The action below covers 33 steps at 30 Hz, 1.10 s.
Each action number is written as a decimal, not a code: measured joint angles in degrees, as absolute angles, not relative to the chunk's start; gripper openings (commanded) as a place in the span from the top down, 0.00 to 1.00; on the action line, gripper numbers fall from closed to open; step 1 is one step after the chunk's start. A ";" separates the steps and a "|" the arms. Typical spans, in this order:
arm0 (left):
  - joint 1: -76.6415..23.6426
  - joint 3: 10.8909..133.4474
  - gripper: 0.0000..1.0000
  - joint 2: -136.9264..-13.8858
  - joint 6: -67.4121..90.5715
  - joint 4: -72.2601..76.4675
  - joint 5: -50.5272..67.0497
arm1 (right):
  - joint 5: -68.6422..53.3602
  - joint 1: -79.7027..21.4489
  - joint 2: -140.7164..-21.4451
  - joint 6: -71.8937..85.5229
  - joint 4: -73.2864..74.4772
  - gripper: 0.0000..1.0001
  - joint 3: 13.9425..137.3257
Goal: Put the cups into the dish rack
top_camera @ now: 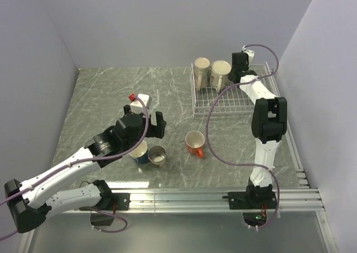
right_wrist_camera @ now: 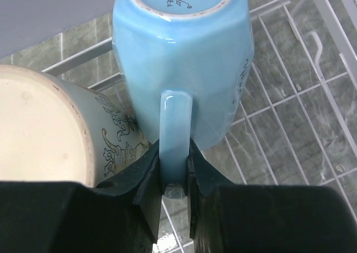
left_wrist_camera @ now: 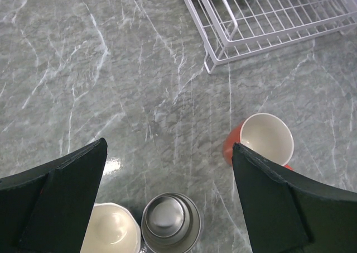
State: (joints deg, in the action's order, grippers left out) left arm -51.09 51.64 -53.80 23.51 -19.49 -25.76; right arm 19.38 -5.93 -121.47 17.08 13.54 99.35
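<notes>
My right gripper (right_wrist_camera: pixel 175 152) is shut on the handle of the light blue cup (right_wrist_camera: pixel 178 57), whose base faces the camera, over the white wire dish rack (right_wrist_camera: pixel 290 96). A cream patterned cup (right_wrist_camera: pixel 50 130) lies right beside it on the left. In the top view the right gripper (top_camera: pixel 239 68) is at the rack's (top_camera: pixel 245 105) far side, next to two pale cups (top_camera: pixel 202 68) (top_camera: pixel 220 73). My left gripper (left_wrist_camera: pixel 168 152) is open and empty above the table. Below it stand the grey metallic cup (left_wrist_camera: pixel 170 222), a white-inside cup (left_wrist_camera: pixel 111 230) and the orange cup (left_wrist_camera: pixel 268 138).
In the top view the dark blue cup (top_camera: pixel 139 151), the grey cup (top_camera: pixel 157 155) and the orange cup (top_camera: pixel 194 143) stand near the front of the grey marble table. The rack's near corner (left_wrist_camera: pixel 215 55) shows in the left wrist view. Walls close in on the left, back and right.
</notes>
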 measured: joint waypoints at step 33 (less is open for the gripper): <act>-51.09 59.81 0.01 -61.30 22.33 -22.48 -26.94 | 10.00 -5.10 -99.68 20.05 24.49 0.28 91.26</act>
